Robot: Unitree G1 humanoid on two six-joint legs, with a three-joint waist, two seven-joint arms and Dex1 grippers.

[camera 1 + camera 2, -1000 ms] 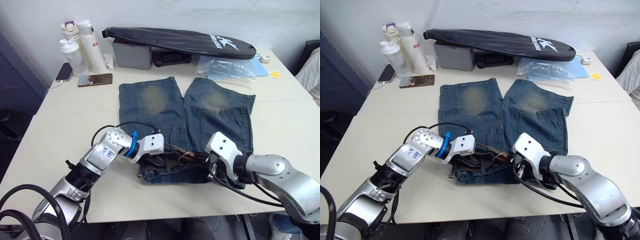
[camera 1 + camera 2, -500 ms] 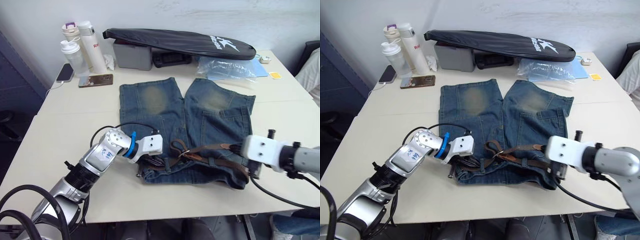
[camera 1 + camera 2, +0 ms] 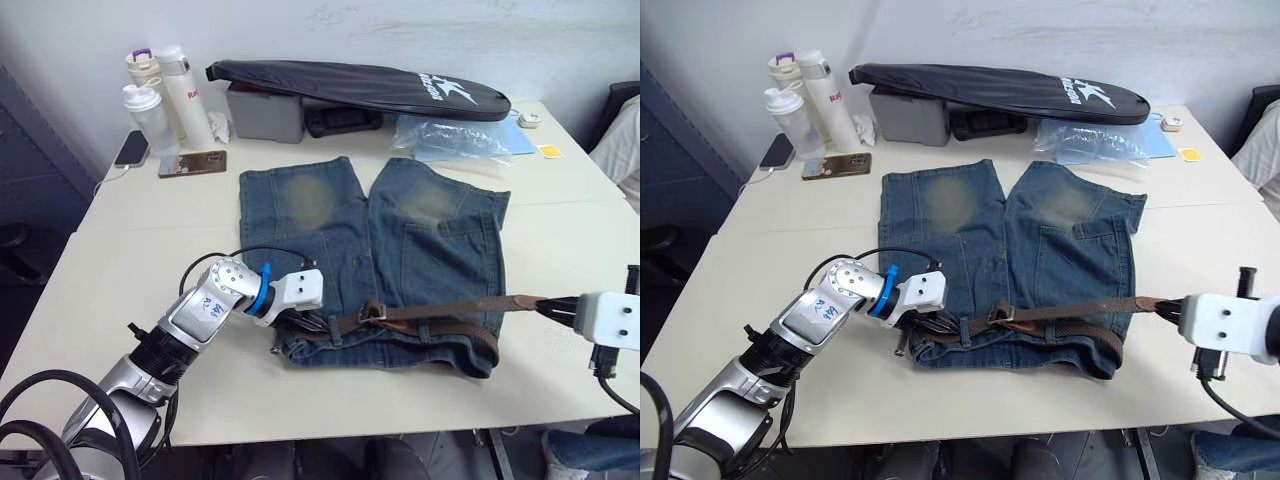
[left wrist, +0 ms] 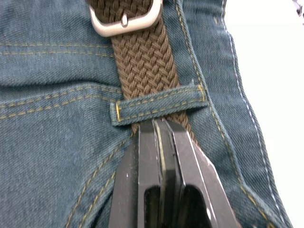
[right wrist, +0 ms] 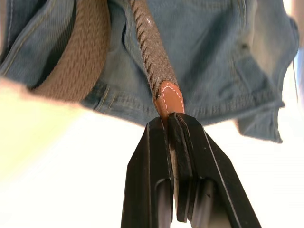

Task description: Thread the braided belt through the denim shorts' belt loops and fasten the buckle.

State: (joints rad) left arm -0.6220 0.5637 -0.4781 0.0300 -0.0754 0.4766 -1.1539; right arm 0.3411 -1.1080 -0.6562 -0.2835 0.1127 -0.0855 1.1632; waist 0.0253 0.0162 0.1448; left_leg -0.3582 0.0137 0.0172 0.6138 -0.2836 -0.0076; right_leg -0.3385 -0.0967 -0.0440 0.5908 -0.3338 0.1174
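Clamped fingers (image 5: 156,142) of the right gripper (image 5: 169,119) pinch the tan leather tip of the braided belt (image 3: 440,311), held out past the shorts toward the table's (image 3: 120,260) right edge. From there the belt runs taut along the waistband of the denim shorts (image 3: 400,240), which lie flat near the front edge with their legs pointing to the far edge. Pressed together on the belt just short of a belt loop (image 4: 159,104), the left gripper (image 4: 159,126) sits at the waistband's left end; the silver buckle (image 4: 126,21) lies just beyond that loop. Along the far edge sit bottles (image 3: 160,95), a phone (image 3: 190,162), a black racket bag (image 3: 360,85) and a clear plastic bag (image 3: 450,135).
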